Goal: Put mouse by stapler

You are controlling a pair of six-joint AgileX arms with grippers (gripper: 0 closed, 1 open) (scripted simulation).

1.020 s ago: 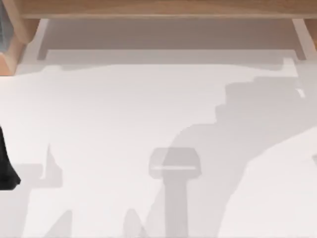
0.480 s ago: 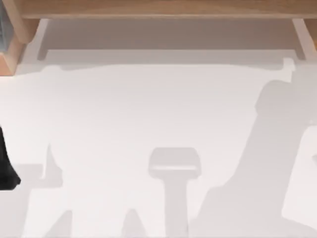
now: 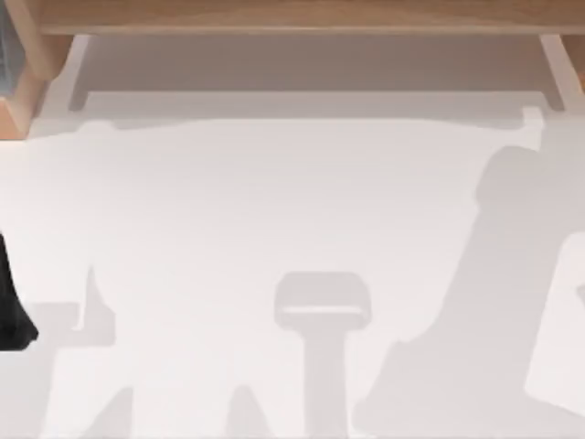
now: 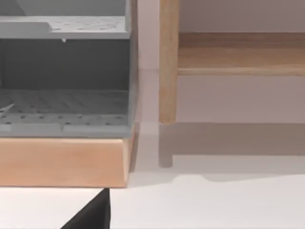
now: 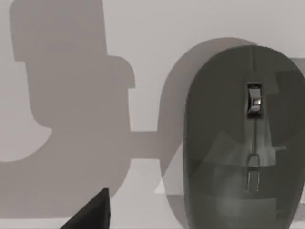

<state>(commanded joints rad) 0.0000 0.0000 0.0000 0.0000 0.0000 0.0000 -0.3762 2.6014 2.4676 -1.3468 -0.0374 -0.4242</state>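
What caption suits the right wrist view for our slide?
Grey mouse with a scroll wheel lying on the white table.

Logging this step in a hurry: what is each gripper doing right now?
Left gripper: cannot be told; it sits near the grey tray rack.
Right gripper: cannot be told; it hangs above the table beside the mouse.

Mouse (image 5: 243,143): lies flat on the table (image 3: 274,210), directly beneath the right wrist camera. Wooden shelf (image 3: 292,16): along the table's far edge. Tray organiser (image 4: 64,71): on a wooden base (image 4: 62,162), far-left corner, beside a shelf post (image 4: 167,62).
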